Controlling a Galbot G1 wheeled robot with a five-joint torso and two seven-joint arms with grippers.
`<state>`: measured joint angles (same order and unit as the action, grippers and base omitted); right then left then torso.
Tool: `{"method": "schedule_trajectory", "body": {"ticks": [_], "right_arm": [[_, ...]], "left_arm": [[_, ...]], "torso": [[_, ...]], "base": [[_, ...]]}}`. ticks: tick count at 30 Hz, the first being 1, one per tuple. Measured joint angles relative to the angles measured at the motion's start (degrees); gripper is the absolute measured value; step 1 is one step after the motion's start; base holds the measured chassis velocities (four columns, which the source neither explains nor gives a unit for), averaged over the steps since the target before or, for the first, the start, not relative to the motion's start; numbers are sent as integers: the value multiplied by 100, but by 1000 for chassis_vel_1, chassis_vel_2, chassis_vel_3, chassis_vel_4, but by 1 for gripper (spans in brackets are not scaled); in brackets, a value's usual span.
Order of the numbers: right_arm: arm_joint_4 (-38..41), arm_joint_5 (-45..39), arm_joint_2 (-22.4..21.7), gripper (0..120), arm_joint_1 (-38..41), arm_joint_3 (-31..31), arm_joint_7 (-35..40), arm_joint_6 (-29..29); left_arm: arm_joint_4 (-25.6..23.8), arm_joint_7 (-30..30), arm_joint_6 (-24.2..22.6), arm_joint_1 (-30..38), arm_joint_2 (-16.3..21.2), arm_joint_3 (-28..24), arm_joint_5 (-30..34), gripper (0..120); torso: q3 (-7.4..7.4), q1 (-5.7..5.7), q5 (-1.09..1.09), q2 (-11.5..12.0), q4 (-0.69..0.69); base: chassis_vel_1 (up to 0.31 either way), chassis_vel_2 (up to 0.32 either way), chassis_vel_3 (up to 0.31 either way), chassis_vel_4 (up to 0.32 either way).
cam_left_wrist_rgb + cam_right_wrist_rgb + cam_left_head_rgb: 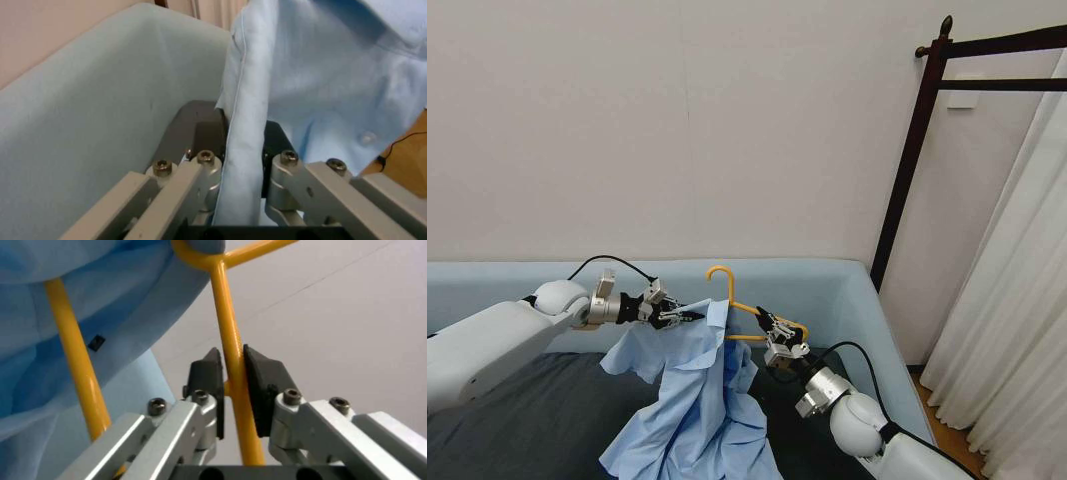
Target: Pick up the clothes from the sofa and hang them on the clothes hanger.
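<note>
Right end effector (775,326) clamping hanger (225,315), left end effector (693,318) pinching shirt (702,400), rack (912,150) beyond sofa (859,305)

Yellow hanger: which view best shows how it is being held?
The right wrist view: the right gripper clamps a bar of the yellow hanger at close range. The head view gives only part of its shape, hook up, blue shirt draped on it. The left wrist view looks at that shirt in the left gripper.
</note>
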<state>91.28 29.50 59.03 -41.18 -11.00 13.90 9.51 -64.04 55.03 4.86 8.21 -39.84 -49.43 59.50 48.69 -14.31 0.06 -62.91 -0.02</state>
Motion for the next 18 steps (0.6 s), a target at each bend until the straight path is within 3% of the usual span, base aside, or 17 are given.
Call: {"method": "schedule_trajectory", "body": {"ticks": [12,18], "right_arm": [[739,-452,-211,56,-1070,379,108,41],[373,-1569,-63,80,-1663,475,112,-319]], "left_arm": [[-30,-75,86,-18,136,124,106,1],[-202,-74,132,195,304,127,361,1]], "torso": [[0,0,-1,0,-1],[0,1,0,-1,-3]], "base": [[0,0,0,0],[0,0,0,0]]}}
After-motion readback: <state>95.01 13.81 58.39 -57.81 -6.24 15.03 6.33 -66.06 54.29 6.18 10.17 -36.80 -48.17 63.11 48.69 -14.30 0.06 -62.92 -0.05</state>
